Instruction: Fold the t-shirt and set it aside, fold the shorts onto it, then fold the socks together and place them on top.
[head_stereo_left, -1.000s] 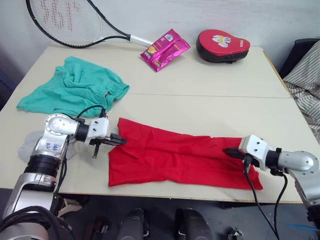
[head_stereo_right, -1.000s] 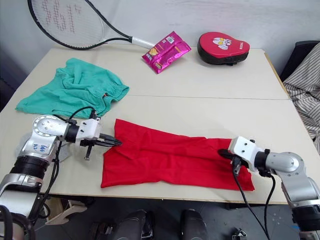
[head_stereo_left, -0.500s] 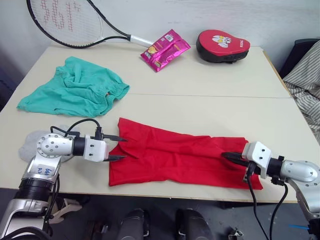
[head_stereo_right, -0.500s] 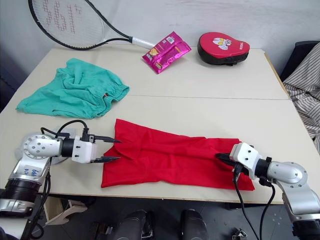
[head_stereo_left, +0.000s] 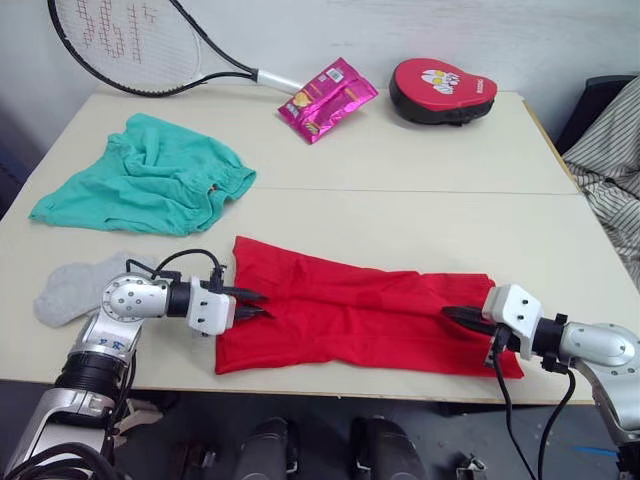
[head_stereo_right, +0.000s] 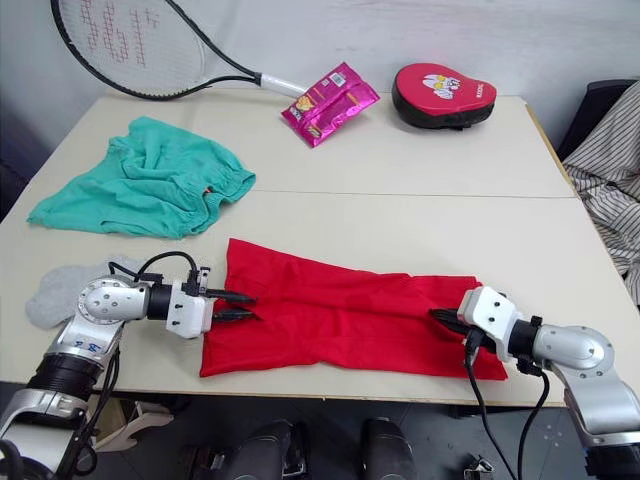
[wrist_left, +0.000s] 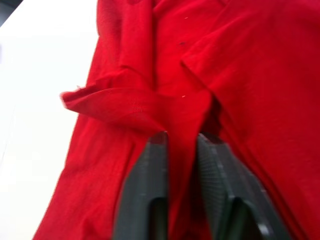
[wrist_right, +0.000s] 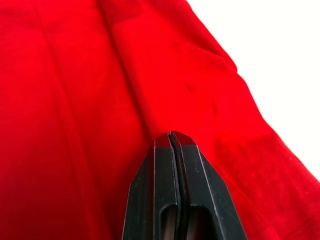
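1. You see the t-shirt (head_stereo_left: 360, 318) stretched lengthwise along the near edge of the worktop (head_stereo_left: 420, 200), folded into a long red band with creases running across it.
2. Your left hand (head_stereo_left: 258, 306) sits at the t-shirt's left end, low to the worktop. In the left wrist view its fingers (wrist_left: 147, 190) stand slightly apart with a raised fold of red cloth between them, and the hand is still closing on the t-shirt.
3. Your right hand (head_stereo_left: 455, 316) lies on the t-shirt's right end, near its lower right corner. The right wrist view shows its fingers (wrist_right: 165, 185) pressed together tip to tip over the red cloth; whether any cloth is pinched between them, you cannot tell.
4. The shorts (head_stereo_left: 150, 175) lie crumpled and unfolded at the worktop's left side, well apart from the t-shirt, waistband toward the centre.
5. The socks (head_stereo_left: 75, 290) rest flat at the near left corner, just behind your left arm, near the t-shirt's left end but not touching it.
6. Along the far edge lie a tennis racket (head_stereo_left: 130, 45), a pink snack packet (head_stereo_left: 327, 95) and a red padded mitt (head_stereo_left: 442, 88).
7. A striped cloth (head_stereo_left: 605, 170) hangs past the worktop's right edge.
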